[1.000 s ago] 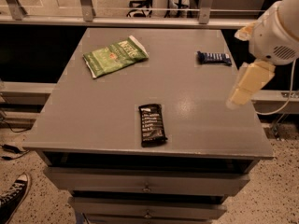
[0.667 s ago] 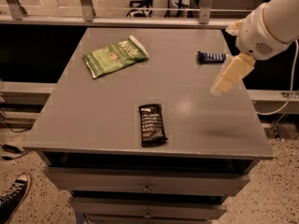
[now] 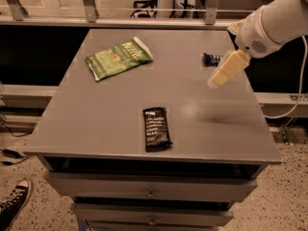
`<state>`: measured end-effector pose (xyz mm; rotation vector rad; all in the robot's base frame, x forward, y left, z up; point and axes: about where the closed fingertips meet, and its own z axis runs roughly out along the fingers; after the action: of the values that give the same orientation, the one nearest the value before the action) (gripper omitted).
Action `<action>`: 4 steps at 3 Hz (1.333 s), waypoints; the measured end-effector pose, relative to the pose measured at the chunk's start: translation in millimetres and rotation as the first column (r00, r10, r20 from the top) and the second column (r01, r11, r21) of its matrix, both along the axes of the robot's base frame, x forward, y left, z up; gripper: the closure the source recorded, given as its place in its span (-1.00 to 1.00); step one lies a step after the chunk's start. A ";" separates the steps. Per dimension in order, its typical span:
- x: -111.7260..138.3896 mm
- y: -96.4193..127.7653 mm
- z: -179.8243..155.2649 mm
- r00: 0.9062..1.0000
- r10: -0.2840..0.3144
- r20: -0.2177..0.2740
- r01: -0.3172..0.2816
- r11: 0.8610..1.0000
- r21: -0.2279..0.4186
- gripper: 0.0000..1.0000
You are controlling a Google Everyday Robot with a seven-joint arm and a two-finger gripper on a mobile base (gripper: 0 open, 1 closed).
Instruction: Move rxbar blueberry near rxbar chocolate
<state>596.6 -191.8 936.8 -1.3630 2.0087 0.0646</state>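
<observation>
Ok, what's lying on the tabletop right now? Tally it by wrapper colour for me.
Green: 1, the chip bag, far left.
Black: 1, the rxbar chocolate, near the front edge.
Blue: 1, the rxbar blueberry, far right, partly hidden by the gripper, which hangs just in front of it.
Total: 3

A grey table (image 3: pixel 96 129) fills the middle of the view, with drawers (image 3: pixel 120 189) stacked under its top, each bearing a small round knob (image 3: pixel 151 194). A green chip bag (image 3: pixel 119 57) lies flat and tilted on the rear left part of the top. A black-and-white sneaker (image 3: pixel 14 203) shows at the lower left on the speckled floor (image 3: pixel 293 186). A metal railing (image 3: pixel 144 8) runs behind the table. The gripper (image 3: pixel 215 82) hangs over the table's rear right part.
</observation>
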 end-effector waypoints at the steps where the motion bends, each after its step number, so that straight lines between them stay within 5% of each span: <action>1: 12.7 2.1 -4.7 0.999 -0.031 0.023 0.030 0.999 0.036 -1.00; 2: 54.3 2.5 -19.0 0.994 -0.104 0.039 0.099 0.988 0.119 -1.00; 4: 125.8 -18.1 -60.7 0.971 -0.238 0.005 0.231 0.945 0.231 -1.00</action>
<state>722.4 -209.9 876.1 -0.9688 2.0507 0.1597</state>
